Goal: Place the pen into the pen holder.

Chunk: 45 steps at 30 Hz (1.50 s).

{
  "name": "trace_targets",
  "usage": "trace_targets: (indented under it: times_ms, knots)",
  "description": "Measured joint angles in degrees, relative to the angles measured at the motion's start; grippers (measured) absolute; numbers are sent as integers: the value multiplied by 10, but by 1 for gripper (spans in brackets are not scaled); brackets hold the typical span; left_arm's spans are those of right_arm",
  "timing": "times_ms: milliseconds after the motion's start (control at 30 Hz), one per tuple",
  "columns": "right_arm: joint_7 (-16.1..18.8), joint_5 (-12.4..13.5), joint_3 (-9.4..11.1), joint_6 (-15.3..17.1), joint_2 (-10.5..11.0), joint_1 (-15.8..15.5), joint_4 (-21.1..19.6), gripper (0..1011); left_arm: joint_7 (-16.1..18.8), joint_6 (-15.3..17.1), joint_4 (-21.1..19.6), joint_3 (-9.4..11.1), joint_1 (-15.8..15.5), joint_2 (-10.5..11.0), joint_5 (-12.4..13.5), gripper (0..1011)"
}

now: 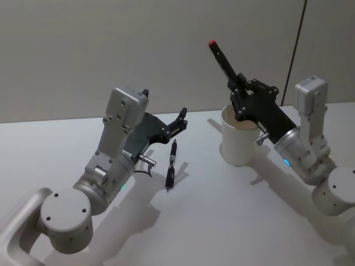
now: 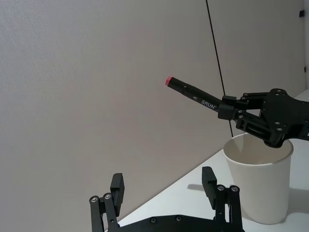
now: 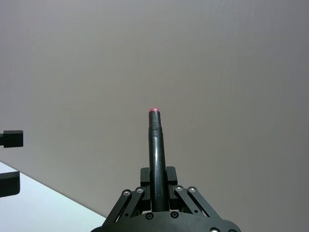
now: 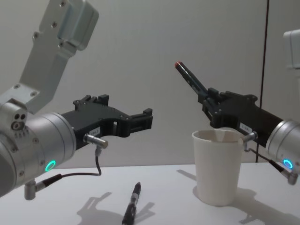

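Observation:
A black pen with a red end (image 1: pixel 223 60) is clamped in my right gripper (image 1: pixel 239 91), which is shut on it. It tilts red end up over the mouth of the pen holder (image 1: pixel 238 145), a white paper cup. The pen's lower end is hidden behind the fingers. The chest view shows this pen (image 4: pixel 190 79) above the cup (image 4: pixel 218 168). In the right wrist view the pen (image 3: pixel 157 150) stands between the pads. My left gripper (image 1: pixel 178 123) hangs open over a second black pen (image 1: pixel 172 165) lying on the table.
The white table (image 1: pixel 222 221) meets a plain wall with a dark vertical seam (image 1: pixel 295 50) behind the cup. The left arm's grey elbow (image 1: pixel 66 216) fills the near left and the right arm's joints (image 1: pixel 333 194) the near right.

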Motion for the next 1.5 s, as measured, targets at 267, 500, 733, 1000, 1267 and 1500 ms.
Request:
trace_targets:
  times_ms: [267, 500, 733, 1000, 1267, 1500]
  knots:
    - [1, -3, -2, 0, -1, 1, 4, 180, 0, 0, 0, 0, 0, 0, 0, 1001]
    - [0, -5, -2, 2, -1, 1, 6, 193, 0, 0, 0, 0, 0, 0, 0, 1001]
    - [-1, -6, -3, 4, -2, 1, 7, 410, 0, 0, 0, 0, 0, 0, 0, 1001]
    - [-1, -7, -3, 5, -2, 1, 8, 668, 0, 0, 0, 0, 0, 0, 0, 1001]
    - [-2, -7, -4, 5, -2, 1, 8, 896, 0, 0, 0, 0, 0, 0, 0, 1001]
    - [-2, -8, -4, 6, -2, 0, 8, 1002, 0, 0, 0, 0, 0, 0, 0, 1001]
